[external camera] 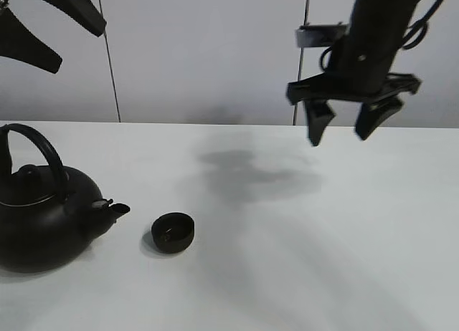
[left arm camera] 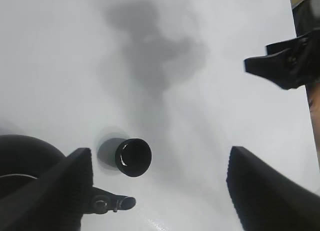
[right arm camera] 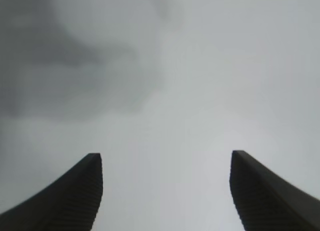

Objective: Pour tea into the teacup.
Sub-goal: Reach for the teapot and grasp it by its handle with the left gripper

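The small black teacup [external camera: 173,232] stands upright on the white table, just right of the spout of the large black kettle [external camera: 39,209] at the left. The cup also shows in the left wrist view [left arm camera: 133,157], with the kettle's spout [left arm camera: 107,203] beside it. My left gripper [external camera: 50,34] is open and empty, held high above the kettle at the top left. My right gripper [external camera: 343,123] is open and empty, held high over the back right of the table. The right wrist view shows only its fingers [right arm camera: 80,196] over bare table.
The white table [external camera: 301,245] stretches wide to the right of the cup. A pale wall with two thin vertical seams stands behind it. The right gripper also shows in the left wrist view [left arm camera: 290,63].
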